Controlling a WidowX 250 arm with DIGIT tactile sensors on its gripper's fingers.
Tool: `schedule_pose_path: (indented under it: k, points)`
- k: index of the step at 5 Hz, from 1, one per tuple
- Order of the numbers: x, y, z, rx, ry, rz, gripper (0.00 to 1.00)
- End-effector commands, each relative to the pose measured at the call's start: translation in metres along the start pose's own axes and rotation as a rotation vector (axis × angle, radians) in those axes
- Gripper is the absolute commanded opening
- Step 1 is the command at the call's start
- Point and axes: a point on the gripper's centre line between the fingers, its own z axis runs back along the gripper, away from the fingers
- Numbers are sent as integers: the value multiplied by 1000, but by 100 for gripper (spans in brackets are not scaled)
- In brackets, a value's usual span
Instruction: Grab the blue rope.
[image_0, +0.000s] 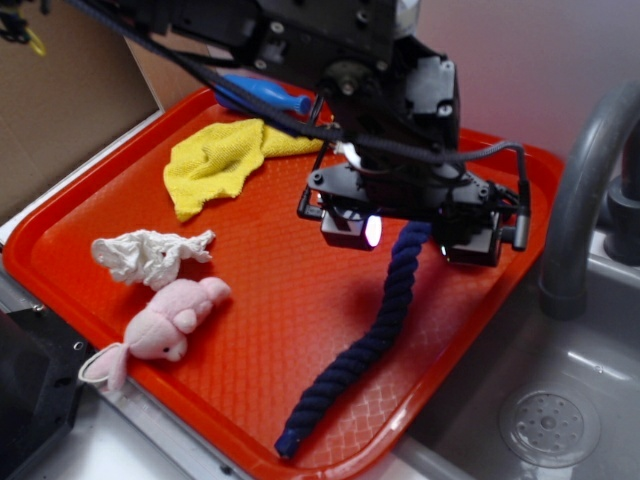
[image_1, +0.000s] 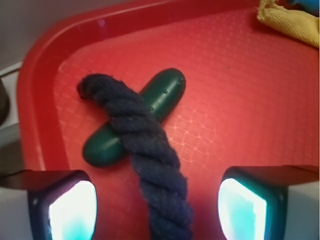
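Note:
The blue rope (image_0: 362, 345) is a thick navy twisted cord lying on the red tray (image_0: 270, 290), running from the front edge up under my arm. In the wrist view the blue rope (image_1: 150, 150) passes between my two lit fingers and its far end rests across a dark capsule (image_1: 162, 95). My gripper (image_0: 410, 240) hovers over the rope's upper part. The gripper (image_1: 157, 210) is open, one finger on each side of the rope, with clear gaps to both pads.
A yellow cloth (image_0: 215, 160) and a bright blue plastic shape (image_0: 265, 92) lie at the tray's back. A white crumpled rag (image_0: 150, 255) and a pink plush toy (image_0: 170, 320) sit at the left front. A sink (image_0: 550, 420) and grey faucet (image_0: 575, 210) stand right of the tray.

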Motion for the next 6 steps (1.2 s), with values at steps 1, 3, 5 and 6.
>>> schedule_pose_path:
  k: [1,3,5,6]
  points:
    - [5,-2,1,89,64,42,100]
    - [6,-2,-3,117,41,38,0]
    - [14,0,32,66,19,35,0]
    - [22,9,71,10,68,3,0]
